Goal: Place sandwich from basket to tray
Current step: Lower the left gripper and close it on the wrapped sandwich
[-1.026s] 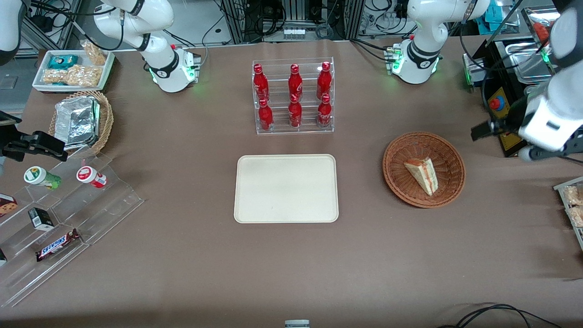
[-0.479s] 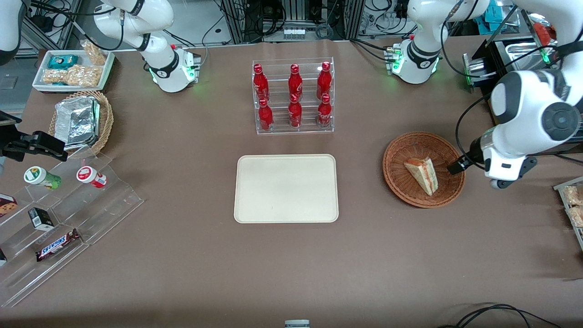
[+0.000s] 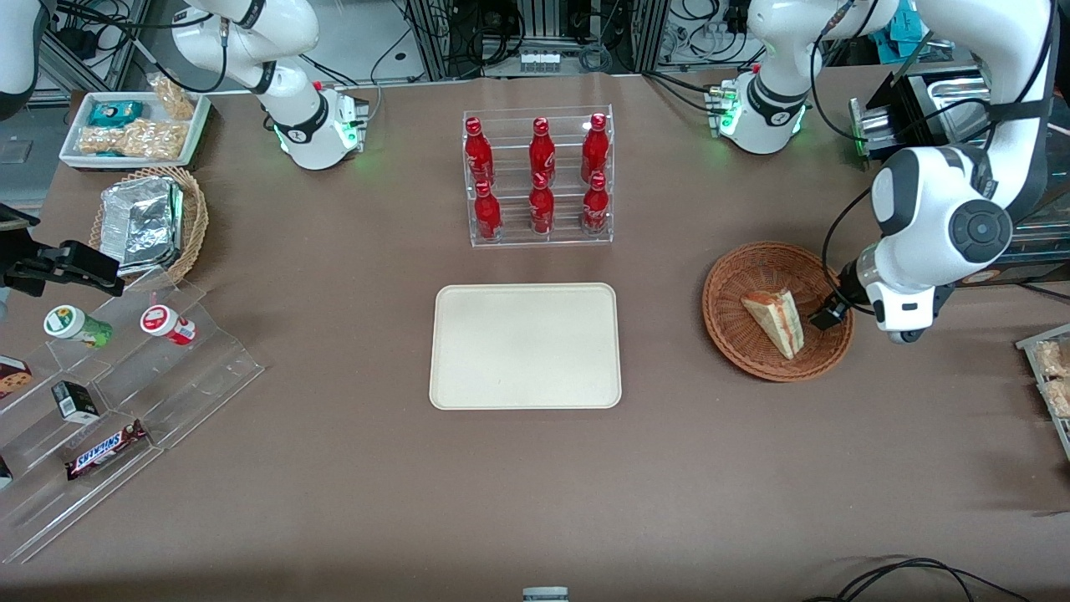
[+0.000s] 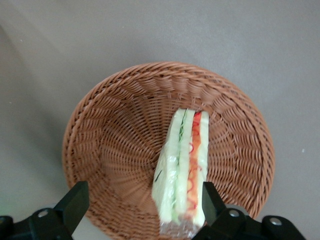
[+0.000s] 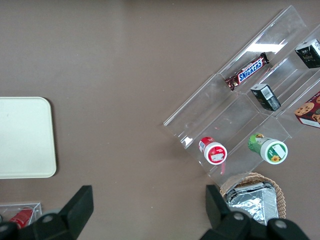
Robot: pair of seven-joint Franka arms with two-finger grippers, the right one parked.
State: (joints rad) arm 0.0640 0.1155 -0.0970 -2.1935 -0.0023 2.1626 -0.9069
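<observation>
The sandwich [image 3: 773, 320], a white wedge with red-orange filling, lies in the reddish-brown wicker basket [image 3: 742, 269] toward the working arm's end of the table. My left gripper [image 3: 823, 318] hangs over the basket's rim, just beside the sandwich. In the left wrist view the gripper [image 4: 142, 205] is open. One finger stands close by the sandwich [image 4: 182, 165], the other over the basket's wall [image 4: 120, 130], and nothing is held. The cream-white tray [image 3: 525, 345] sits bare at mid-table, beside the basket.
A clear rack of red bottles [image 3: 539, 176] stands farther from the front camera than the tray. Toward the parked arm's end are a clear stepped shelf with snacks [image 3: 125, 368], a tan basket of foil packs [image 3: 150, 221] and a small white snack tray [image 3: 134, 125].
The left arm has swung in from the table's end and come down. Its gripper went from outside the basket to over its rim beside the sandwich.
</observation>
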